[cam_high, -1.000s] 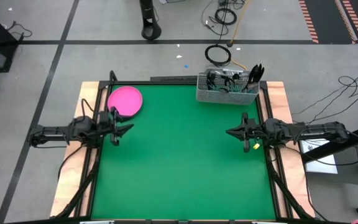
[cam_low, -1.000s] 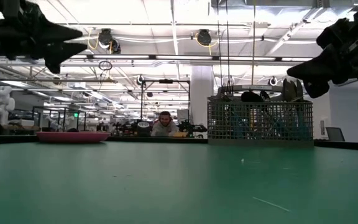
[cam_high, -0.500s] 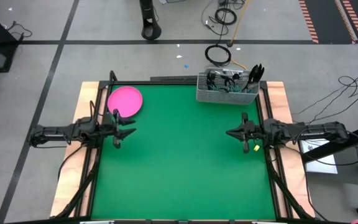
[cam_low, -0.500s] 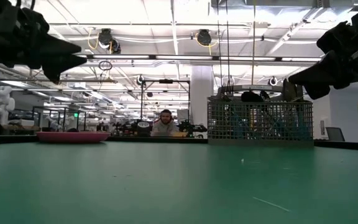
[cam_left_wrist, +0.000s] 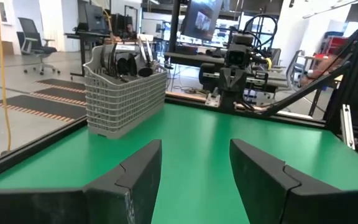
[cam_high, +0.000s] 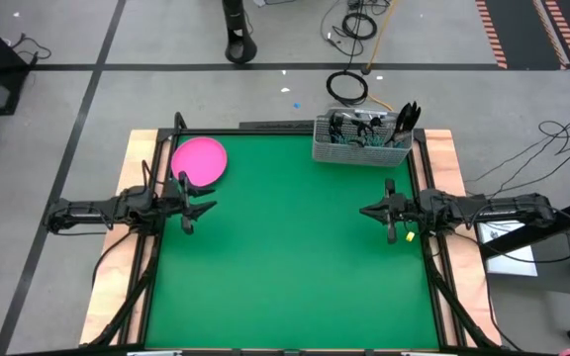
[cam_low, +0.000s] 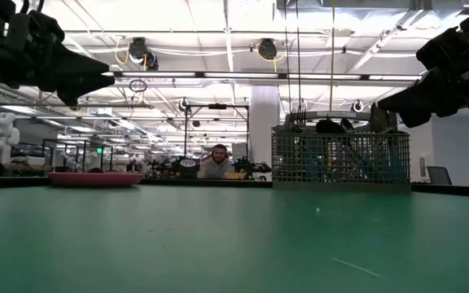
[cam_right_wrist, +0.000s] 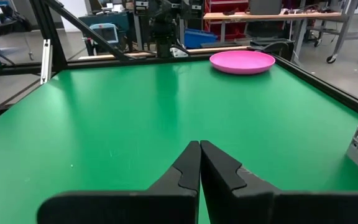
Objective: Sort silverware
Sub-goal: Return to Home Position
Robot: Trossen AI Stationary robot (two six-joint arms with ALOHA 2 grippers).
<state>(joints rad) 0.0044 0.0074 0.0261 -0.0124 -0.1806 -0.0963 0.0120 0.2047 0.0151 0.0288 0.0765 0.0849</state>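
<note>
Logging left gripper [cam_high: 204, 206] raised over the left side of the bench [cam_high: 295, 267], near the pink plate [cam_high: 200, 158] and pointing inward across the green surface. Fingers spread wide in the left wrist view, green bench top showing through the gap, nothing held. Held well above the bench top in the low view, dark against the ceiling lights.

Right gripper [cam_high: 366, 210] raised over the right side of the bench, close to the right edge, pointing inward toward the other arm. Fingers pressed together at the tips in the right wrist view, thin gap nearer the base, nothing gripped. Likewise up off the bench top in the low view.

Both arms roughly level with each other across the bench, well apart, open green surface between.

Silverware [cam_high: 369, 127] standing upright in the wire-mesh caddy [cam_high: 359, 150] at the far right corner of the bench. Dark handles and utensil heads poking above the caddy rim, packed close; single pieces too small to tell apart. Caddy well apart from both grippers, nearer the right one.

Pink plate sitting flat at the far left corner.

Person [cam_low: 216, 163] visible in the room beyond the bench, in the low view framed between plate and caddy.
</note>
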